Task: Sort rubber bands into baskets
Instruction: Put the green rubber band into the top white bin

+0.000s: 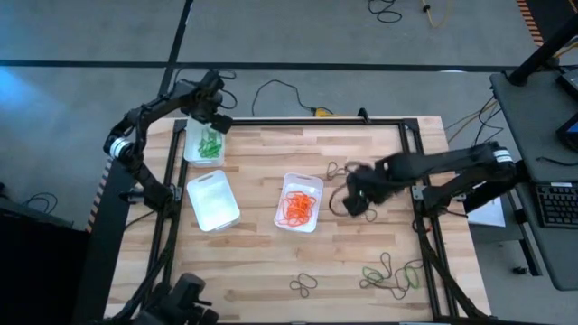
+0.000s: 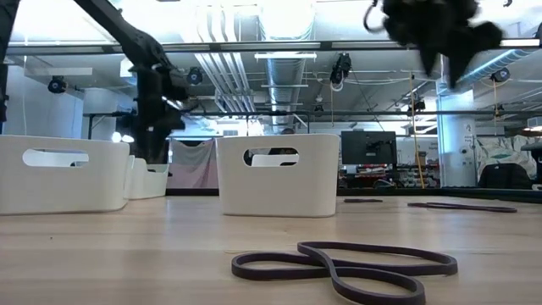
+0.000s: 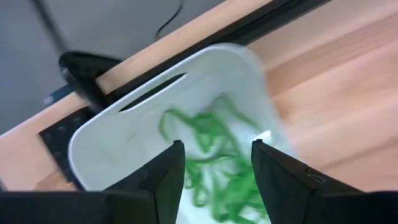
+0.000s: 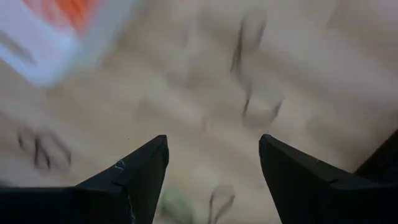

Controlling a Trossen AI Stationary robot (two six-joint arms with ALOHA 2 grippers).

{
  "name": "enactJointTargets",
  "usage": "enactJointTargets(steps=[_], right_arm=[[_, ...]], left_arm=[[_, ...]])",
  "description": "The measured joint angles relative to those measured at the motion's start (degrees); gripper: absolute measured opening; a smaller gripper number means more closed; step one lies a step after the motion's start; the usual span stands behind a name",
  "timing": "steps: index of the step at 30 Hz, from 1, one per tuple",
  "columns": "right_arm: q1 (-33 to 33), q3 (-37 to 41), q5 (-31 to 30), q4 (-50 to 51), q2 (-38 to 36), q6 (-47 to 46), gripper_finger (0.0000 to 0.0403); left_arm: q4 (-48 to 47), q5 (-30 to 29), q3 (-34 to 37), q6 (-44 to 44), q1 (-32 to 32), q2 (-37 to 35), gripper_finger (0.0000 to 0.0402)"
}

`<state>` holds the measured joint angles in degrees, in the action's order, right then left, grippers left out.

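Left gripper point(image 3: 213, 158), fingers apart, hovers over the far-left basket point(image 1: 205, 144) of green rubber bands point(image 1: 209, 144) (long axis near-to-far); right gripper point(image 4: 213, 155), fingers apart, beside the orange-filled basket point(image 1: 299, 202).

My left gripper point(image 1: 210, 120) sits at the table's far-left corner, arm bent, fingers point(image 3: 168, 171) parted. My right gripper point(image 1: 357, 194) is stretched toward table centre, raised off the surface, fingers point(image 4: 140, 171) partly open.

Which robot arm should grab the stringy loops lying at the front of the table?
Probably the right. Its open gripper hangs beside the orange basket, on the same side as the loose bands at the table's near edge. The left gripper is far off, open above the green basket.
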<state>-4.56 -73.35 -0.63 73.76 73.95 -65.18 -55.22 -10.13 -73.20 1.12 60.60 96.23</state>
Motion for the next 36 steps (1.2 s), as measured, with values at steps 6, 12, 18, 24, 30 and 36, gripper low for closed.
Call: enactJointTargets(steps=[6,12,18,24,30,36], right_arm=[[-11.0,11.2,20.7,-13.3,2.8,-17.2,0.0242],[-26.8,17.3,32.0,-25.3,7.8,-33.0,0.0242],[-34.7,23.6,32.6,-30.0,8.4,-46.1,0.0224],[-37.2,31.8,34.2,-38.9,8.4,-51.9,0.0173],[-37.2,36.2,33.8,-40.2,8.3,-53.3,0.0126],[-37.3,38.5,33.8,-43.2,8.5,-53.3,0.0078]], left_arm=[[0.7,4.7,0.2,-0.6,0.0,-5.2,0.0179],[1.0,5.2,-0.1,-2.4,0.1,-8.2,0.0179],[2.5,5.2,-0.3,-3.6,0.0,-10.4,0.0179],[1.4,5.3,-0.3,-4.1,0.0,-11.8,0.0179],[0.2,5.3,-0.3,-5.0,0.0,-13.6,0.0179],[-0.8,5.3,-0.3,-5.0,0.0,-15.1,0.0179]])
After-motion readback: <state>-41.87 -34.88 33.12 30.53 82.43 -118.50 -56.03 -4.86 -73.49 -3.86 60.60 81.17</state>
